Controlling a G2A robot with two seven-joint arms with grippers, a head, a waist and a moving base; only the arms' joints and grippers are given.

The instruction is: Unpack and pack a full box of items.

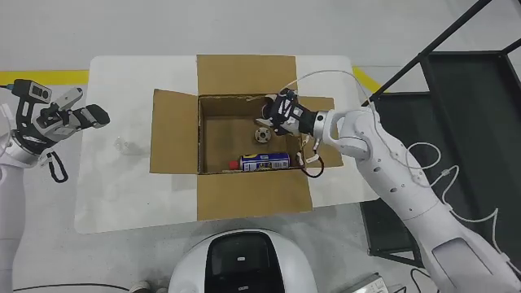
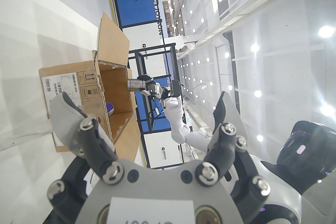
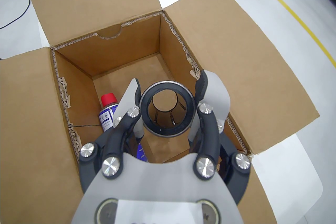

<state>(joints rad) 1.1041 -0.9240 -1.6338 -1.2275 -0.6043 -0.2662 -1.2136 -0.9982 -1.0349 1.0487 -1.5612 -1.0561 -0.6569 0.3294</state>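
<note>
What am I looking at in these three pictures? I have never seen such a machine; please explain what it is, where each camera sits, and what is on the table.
It is a robot with two arms, each ending in a two-fingered gripper. One picture looks down from above the arms; the other two come from cameras on the wrists. On the white table stands an open cardboard box. Inside lie a spray can with a red cap and a small round part. The right gripper holds a metal ring over the box. The left gripper is open and empty, off to the side.
</note>
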